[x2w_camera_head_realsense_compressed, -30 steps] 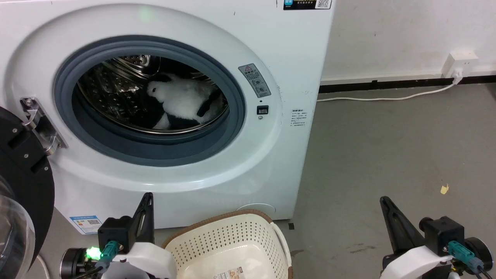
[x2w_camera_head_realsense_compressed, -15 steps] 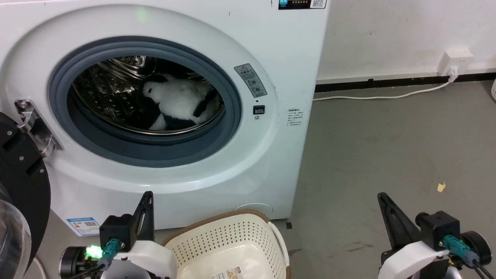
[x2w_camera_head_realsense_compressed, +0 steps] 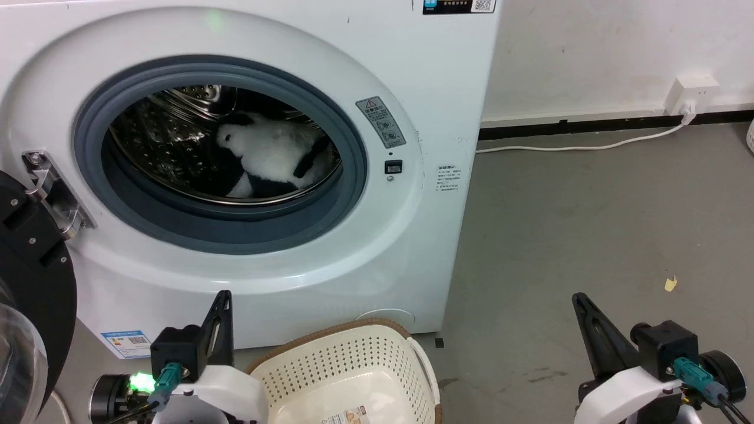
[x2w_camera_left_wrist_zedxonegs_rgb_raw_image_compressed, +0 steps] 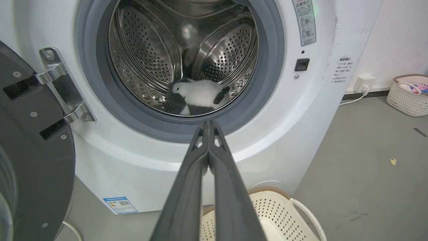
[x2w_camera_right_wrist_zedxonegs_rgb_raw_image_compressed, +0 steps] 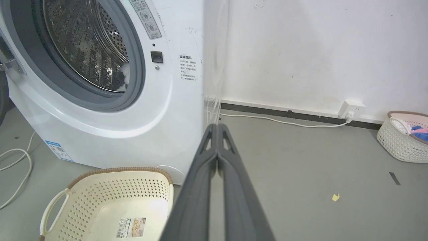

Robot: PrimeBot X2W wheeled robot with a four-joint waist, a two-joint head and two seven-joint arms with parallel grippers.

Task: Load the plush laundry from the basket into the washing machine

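The plush laundry [x2w_camera_head_realsense_compressed: 271, 156], white fluff with black limbs, lies inside the steel drum of the washing machine [x2w_camera_head_realsense_compressed: 412, 70]; the left wrist view shows the plush laundry [x2w_camera_left_wrist_zedxonegs_rgb_raw_image_compressed: 200, 97] on the drum's floor. On the floor just before the washer stands the cream basket [x2w_camera_head_realsense_compressed: 347, 377] with its brown rim, nothing in it but its label sticker; the right wrist view has the basket [x2w_camera_right_wrist_zedxonegs_rgb_raw_image_compressed: 110, 204] at lower left. My left gripper [x2w_camera_head_realsense_compressed: 222, 301] is shut and empty, left of the basket. My right gripper [x2w_camera_head_realsense_compressed: 578, 301] is shut and empty over bare floor at the right.
The washer's black-rimmed glass door [x2w_camera_head_realsense_compressed: 32, 294] hangs open at the left. A white cable [x2w_camera_head_realsense_compressed: 577, 146] runs along the wall to a socket [x2w_camera_head_realsense_compressed: 695, 94]. A second basket [x2w_camera_right_wrist_zedxonegs_rgb_raw_image_compressed: 403, 137] with coloured clothes stands far right. A yellow scrap [x2w_camera_head_realsense_compressed: 670, 284] lies on the grey floor.
The head camera shifted slightly a second ago, moving the whole picture left. In the last half second nothing has moved; both grippers stay where they were.
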